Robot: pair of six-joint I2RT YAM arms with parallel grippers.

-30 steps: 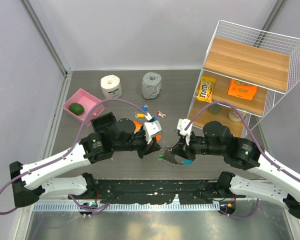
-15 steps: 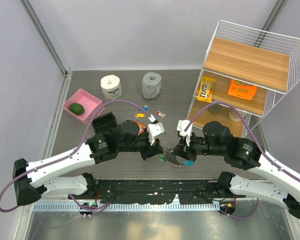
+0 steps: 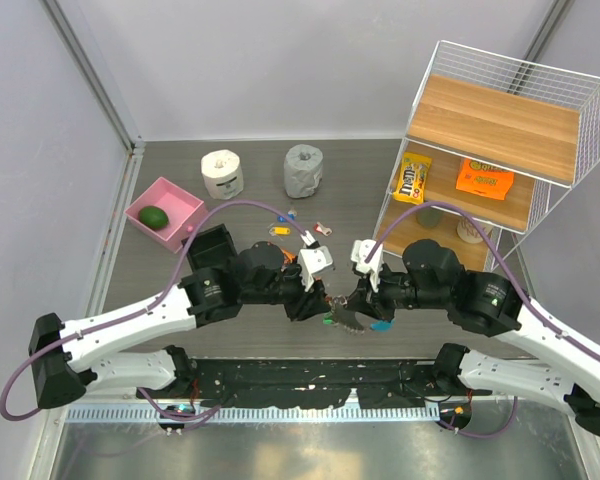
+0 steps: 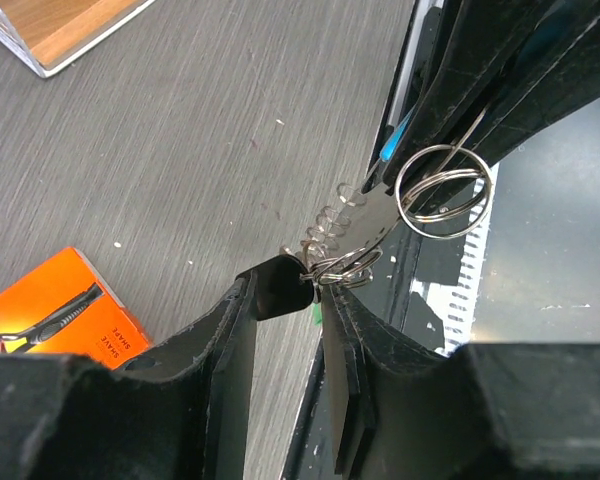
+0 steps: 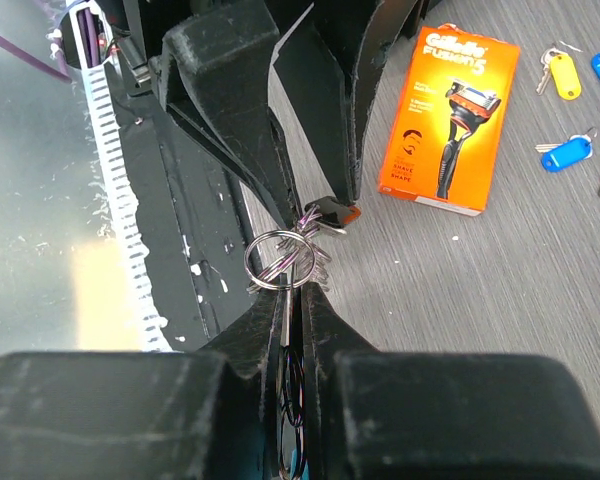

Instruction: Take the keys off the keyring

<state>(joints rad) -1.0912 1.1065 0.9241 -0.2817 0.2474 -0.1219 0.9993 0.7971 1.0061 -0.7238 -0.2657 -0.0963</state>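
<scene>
The keys [image 3: 350, 318] hang as a grey jagged cluster between my two grippers above the table's front edge. The keyring's light-blue band [image 3: 378, 325] pokes out under my right gripper [image 3: 346, 300]. In the right wrist view my right gripper [image 5: 292, 300] is shut on the keyring's steel split ring [image 5: 280, 262]. In the left wrist view my left gripper [image 4: 285, 288] is opening around a black-headed key [image 4: 280, 283], whose saw-edged blade [image 4: 352, 215] runs up to the ring [image 4: 443, 190].
An orange razor pack [image 5: 450, 120] lies on the table behind the grippers, with small blue, yellow and red tagged keys [image 5: 565, 155] beside it. Farther back are a pink tray [image 3: 163, 215], a black box [image 3: 208, 245], two rolls [image 3: 222, 172] and a wire shelf [image 3: 480, 150].
My left gripper has moved slightly right and down beside the right gripper and the key cluster. The right gripper has stayed put, holding the ring.
</scene>
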